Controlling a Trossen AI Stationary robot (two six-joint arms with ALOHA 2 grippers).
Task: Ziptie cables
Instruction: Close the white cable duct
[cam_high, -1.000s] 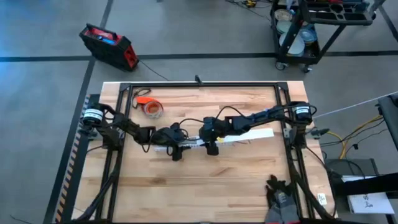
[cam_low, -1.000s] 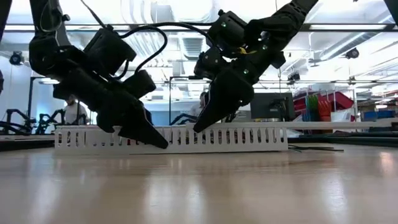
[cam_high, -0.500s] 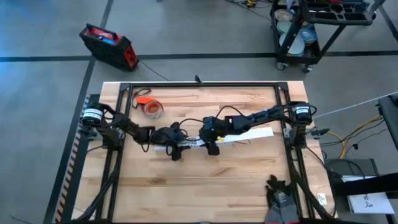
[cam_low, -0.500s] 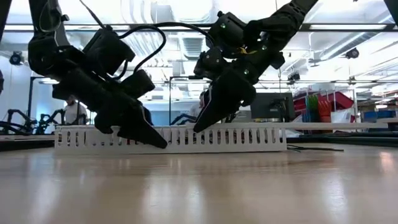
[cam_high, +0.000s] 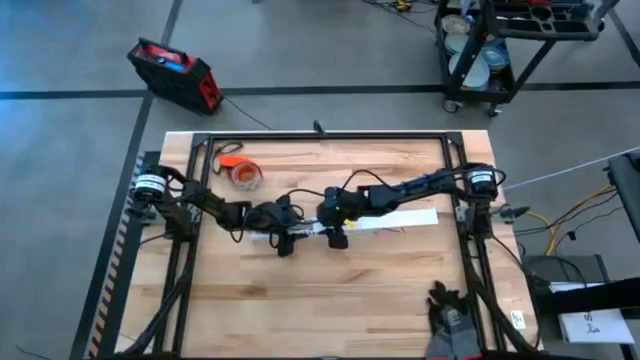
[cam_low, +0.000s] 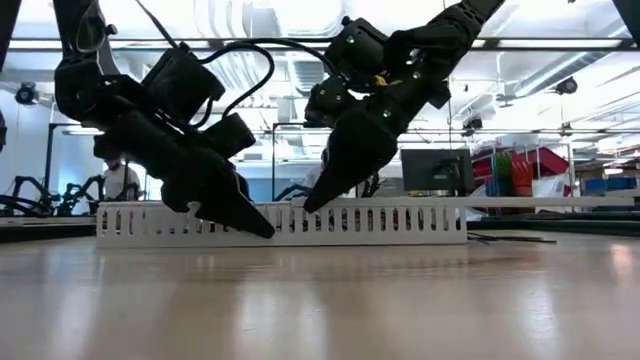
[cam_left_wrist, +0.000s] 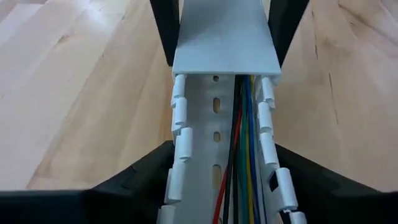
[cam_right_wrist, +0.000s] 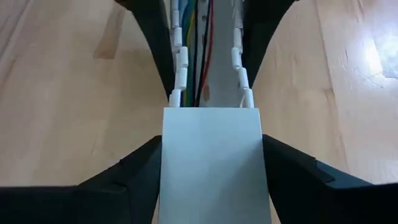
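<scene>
**A:** Where are your grippers, and where are the cables?

**B:** Both are at the middle of the table (cam_high: 400, 290). My left gripper (cam_high: 285, 243) straddles the white slotted channel (cam_left_wrist: 214, 124), fingers spread, one on each outer wall. My right gripper (cam_high: 338, 236) does likewise from the other end, fingers apart around the part with the flat cover (cam_right_wrist: 210, 155) on it. The cables (cam_left_wrist: 241, 155) lie inside the open stretch of channel, between my two grippers.

**A:** And the ziptie?

**B:** I can't find it in any view.

**A:** How would you do this step well?

**B:** I'd judge it's steadying the channel. Squeeze both walls evenly, so it doesn't twist and the wires stay in.

**A:** Counts?

**B:** One channel, one cover piece. Roughly five wires: black, red, green, blue, yellow, though they overlap, so that's approximate. One orange tape roll (cam_high: 243, 174) sits well apart, toward the far left corner. A person (cam_low: 120, 180) stands in the room behind.
</scene>
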